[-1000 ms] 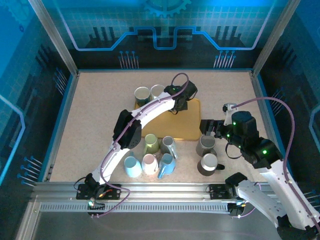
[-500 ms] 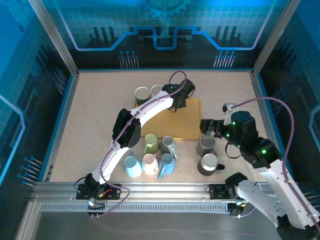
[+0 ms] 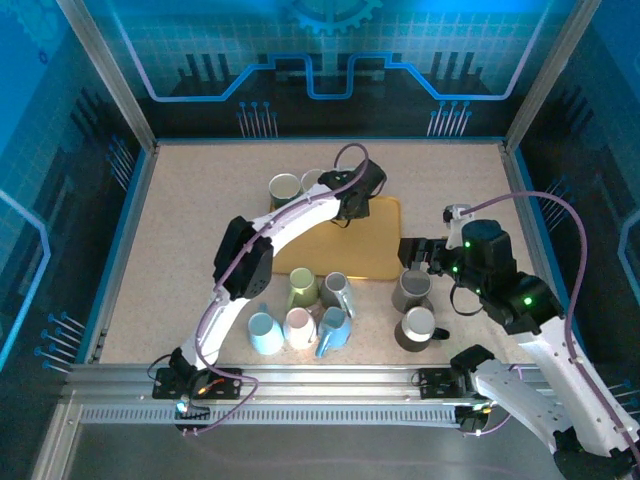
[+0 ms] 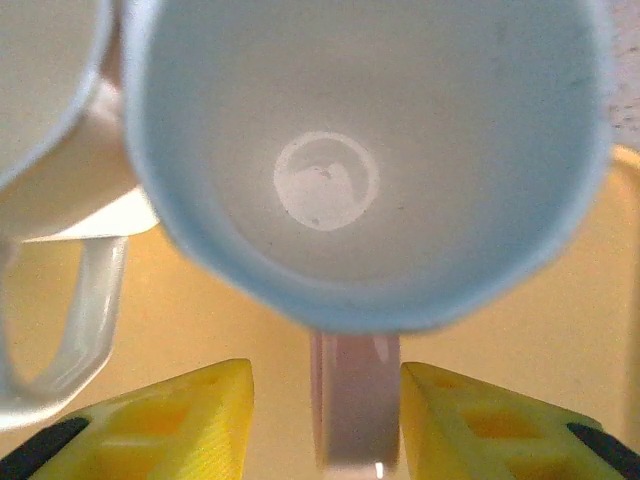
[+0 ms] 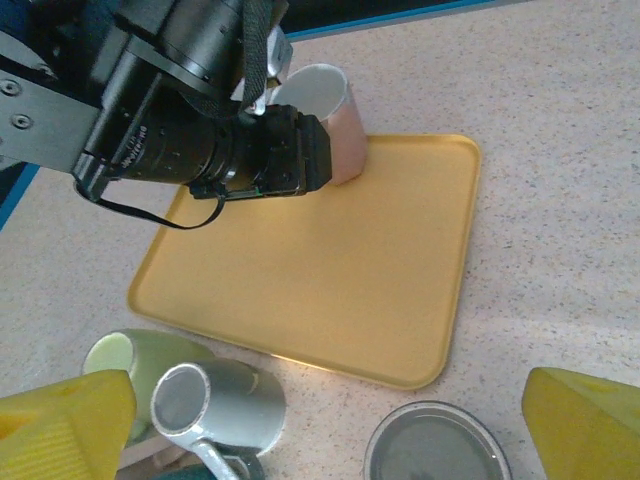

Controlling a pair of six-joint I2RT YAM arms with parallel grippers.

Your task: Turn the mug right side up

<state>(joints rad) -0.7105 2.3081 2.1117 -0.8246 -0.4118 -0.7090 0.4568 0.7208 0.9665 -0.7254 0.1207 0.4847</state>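
Mug [image 4: 330,180] upright on the tray [image 4: 530,310], left gripper [image 4: 325,395] spread either side of its handle [image 4: 355,440], no contact. Right gripper [image 5: 325,420] wide open.

left pincer [image 4: 325,405] opened away from the mug [image 4: 370,150] handle, left arm [image 3: 245,262] swung slightly leftward

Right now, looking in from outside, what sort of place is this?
Probably a robot test booth, not a kitchen: blue circuit-patterned panels in an aluminium frame wall in the table, two arms are bolted at its near edge, and mugs sit around a yellow tray.
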